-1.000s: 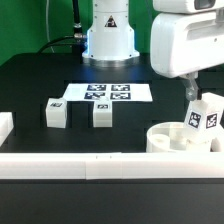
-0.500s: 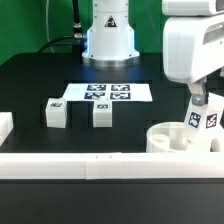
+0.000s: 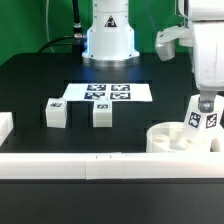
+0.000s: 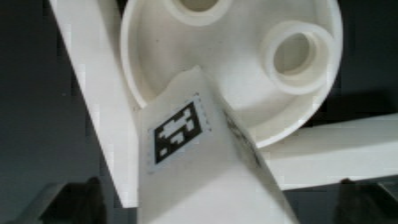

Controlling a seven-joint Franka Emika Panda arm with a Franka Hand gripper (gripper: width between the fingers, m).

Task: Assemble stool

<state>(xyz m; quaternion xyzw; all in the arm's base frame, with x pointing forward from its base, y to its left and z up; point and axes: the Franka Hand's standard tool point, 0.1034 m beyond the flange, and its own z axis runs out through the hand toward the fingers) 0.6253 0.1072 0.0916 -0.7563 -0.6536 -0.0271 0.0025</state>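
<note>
Arm (image 3: 208,55) shifted sideways; tagged white leg (image 3: 204,119) upright at seat disc (image 3: 168,140).

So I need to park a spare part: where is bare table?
Bare black tabletop lies between the round white seat disc and the nearer white tagged block leg. Crowded at the disc: another leg stands there under the gripper.

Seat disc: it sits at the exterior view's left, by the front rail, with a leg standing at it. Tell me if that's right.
Not quite. The seat disc sits at the exterior view's right, not its left. The exterior view shows it there, by the front rail, with a leg standing at it.
</note>
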